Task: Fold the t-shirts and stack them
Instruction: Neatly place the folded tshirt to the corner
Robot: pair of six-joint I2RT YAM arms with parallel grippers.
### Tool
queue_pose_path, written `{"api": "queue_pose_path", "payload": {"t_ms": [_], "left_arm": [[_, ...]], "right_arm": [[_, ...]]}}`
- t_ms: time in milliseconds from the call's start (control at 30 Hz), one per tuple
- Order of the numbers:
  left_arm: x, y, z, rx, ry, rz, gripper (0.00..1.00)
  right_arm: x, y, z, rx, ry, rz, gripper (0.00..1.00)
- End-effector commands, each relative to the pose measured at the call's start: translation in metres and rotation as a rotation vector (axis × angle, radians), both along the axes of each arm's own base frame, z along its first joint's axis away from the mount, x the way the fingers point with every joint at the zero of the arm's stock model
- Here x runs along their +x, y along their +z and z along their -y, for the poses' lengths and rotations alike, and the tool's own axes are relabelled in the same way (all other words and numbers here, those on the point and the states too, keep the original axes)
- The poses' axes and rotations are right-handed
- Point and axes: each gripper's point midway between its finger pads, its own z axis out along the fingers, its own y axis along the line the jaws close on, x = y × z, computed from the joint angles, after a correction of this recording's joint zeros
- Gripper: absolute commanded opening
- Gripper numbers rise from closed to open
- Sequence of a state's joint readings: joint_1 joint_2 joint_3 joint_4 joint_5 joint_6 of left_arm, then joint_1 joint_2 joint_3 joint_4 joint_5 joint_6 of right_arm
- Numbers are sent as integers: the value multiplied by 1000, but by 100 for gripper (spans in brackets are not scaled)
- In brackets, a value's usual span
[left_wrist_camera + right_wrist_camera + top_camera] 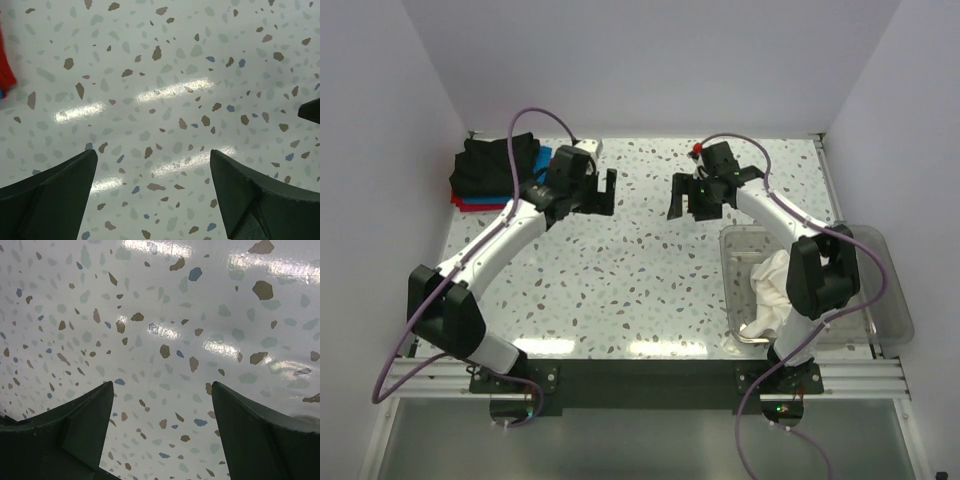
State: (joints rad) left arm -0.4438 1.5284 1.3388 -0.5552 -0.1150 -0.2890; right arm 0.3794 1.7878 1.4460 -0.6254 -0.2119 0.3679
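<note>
From where I stand, the biggest thing is the speckled table (pixel 620 290), and the middle of it has no shirt on it. On the right side sits a clear bin (pixel 890 300) with a crumpled white t-shirt (pixel 770 285) inside, partly hidden by the right arm. Far off in the back left corner is a pile (pixel 480 185): the black t-shirt (pixel 485 160) on top, the blue t-shirt (pixel 540 158) peeking out beside it, and the red t-shirt (pixel 468 204) at the bottom.

Both arms hang over the middle of the table, the left one near the pile and the right one near the bin. The left gripper (pixel 598 192) has its jaws spread wide, with nothing between them but table. The right gripper (pixel 686 196) is the same — jaws apart, holding nothing.

I think the next job is to fetch the white t-shirt. The right arm is closest, so it should go. It has to come in from above, over the wall of the bin, and not bump it. It would be best to pinch the cloth near the top of the heap and take just one layer — a big bunch would be hard to spread out. Then lift it straight up till it hangs free of the bin, and lay it flat in the middle, where both arms can reach to fold it.
</note>
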Motion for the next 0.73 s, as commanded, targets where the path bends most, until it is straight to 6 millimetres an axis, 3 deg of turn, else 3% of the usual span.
{"api": "queue_pose_path", "payload": {"t_ms": [0, 233, 700], "left_arm": [[0, 35, 17, -162, 39, 119, 100], [-8, 40, 8, -164, 60, 163, 100], [-7, 46, -6, -119, 99, 204, 100]], "right_arm": [[3, 29, -4, 52, 30, 109, 83], [2, 32, -13, 115, 41, 134, 84], [2, 39, -7, 93, 30, 161, 84]]}}
